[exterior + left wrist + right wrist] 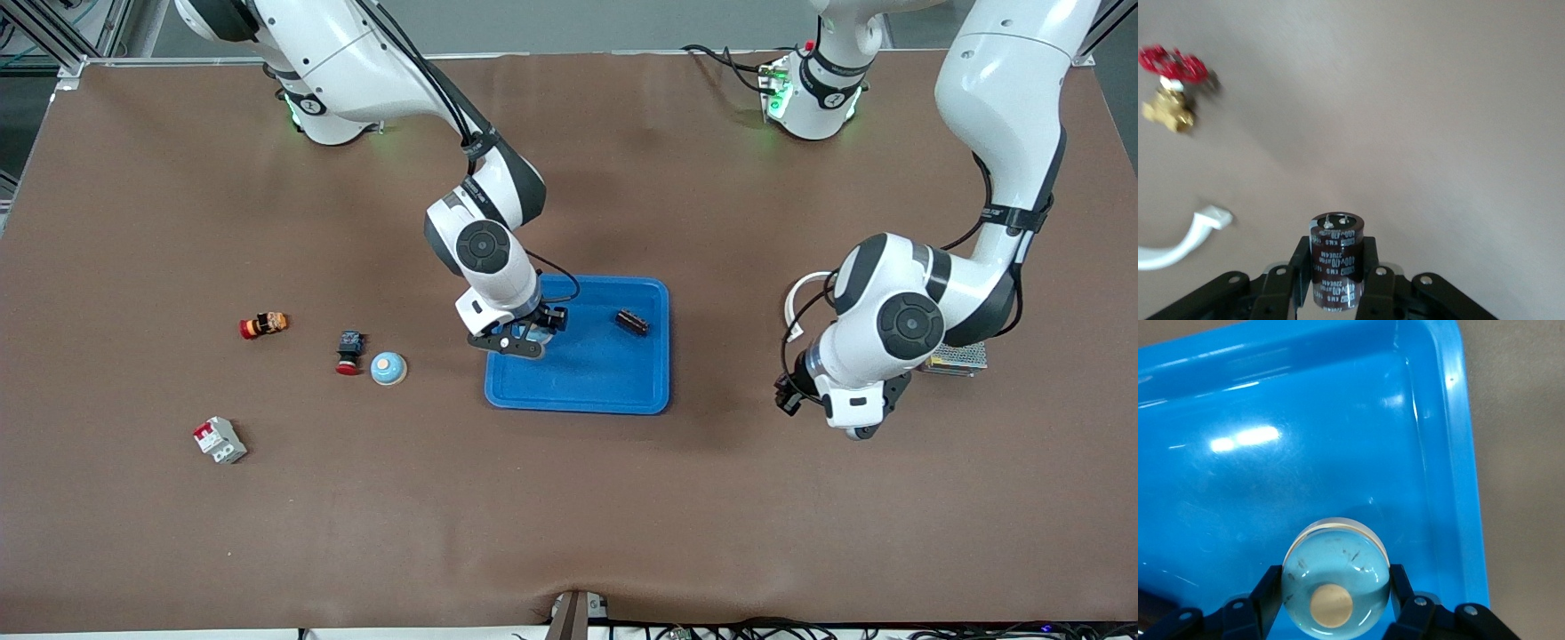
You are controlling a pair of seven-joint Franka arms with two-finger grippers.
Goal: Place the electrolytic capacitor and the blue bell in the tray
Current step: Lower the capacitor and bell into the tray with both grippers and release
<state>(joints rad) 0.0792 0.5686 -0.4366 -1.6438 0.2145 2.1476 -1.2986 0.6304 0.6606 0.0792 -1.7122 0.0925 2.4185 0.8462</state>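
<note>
The blue tray [622, 382] lies mid-table in the front view, with 1 small dark ridged component [632, 322] resting inside it near the corner toward the left arm's end and the robots' bases. The right gripper [520, 338] hangs over the tray's end toward the right arm, a pale blue round thing just visible between its fingers. The left gripper [787, 396] hangs over bare table toward the left arm's end, well apart from the tray. A second blue bell [388, 368] sits on the table beside a red-capped pushbutton [349, 352]; farther toward the right arm's end are another red-capped switch [264, 324] and a small circuit breaker [220, 440].

In the left wrist view, the left gripper [1338, 283] is clamped on the electrolytic capacitor [1336, 260], held upright with its terminals up, above bare brown table; a red-handled brass valve [1171, 87] lies farther off.

In the right wrist view, the right gripper [1337, 600] is clamped on the blue bell [1336, 581], dome facing the camera, over the tray floor near a rim [1468, 493].

To do this step well, the right arm should probably lower until the bell nearly touches the floor before releasing, so it does not roll, and keep it off the rim. The capacitor would follow, set down clear of the bell and the dark component.
</note>
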